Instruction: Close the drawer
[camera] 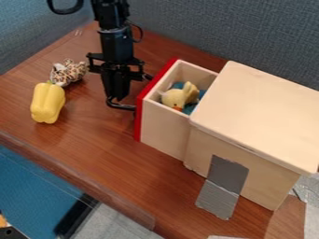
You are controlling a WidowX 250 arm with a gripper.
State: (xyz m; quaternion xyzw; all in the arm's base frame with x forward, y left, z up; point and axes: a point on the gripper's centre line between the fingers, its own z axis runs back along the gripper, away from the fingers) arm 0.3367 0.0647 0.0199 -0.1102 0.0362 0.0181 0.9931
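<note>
The wooden drawer [163, 127] stands pulled out to the left from its box [255, 116], its red front [146, 100] facing left. Inside the drawer lies a yellow plush duck [179, 97] on something blue. A black handle [124, 107] sticks out from the red front. My gripper [117, 99] hangs down just left of that front, at the handle and partly overlapping it; whether it touches the handle or the front I cannot tell.
A yellow bell pepper [47, 102] and a leopard-spotted plush [68, 72] lie left of the gripper. Grey tape [224, 182] runs from the box's side onto the table [106, 154]. A grey fabric partition [237, 32] rises behind.
</note>
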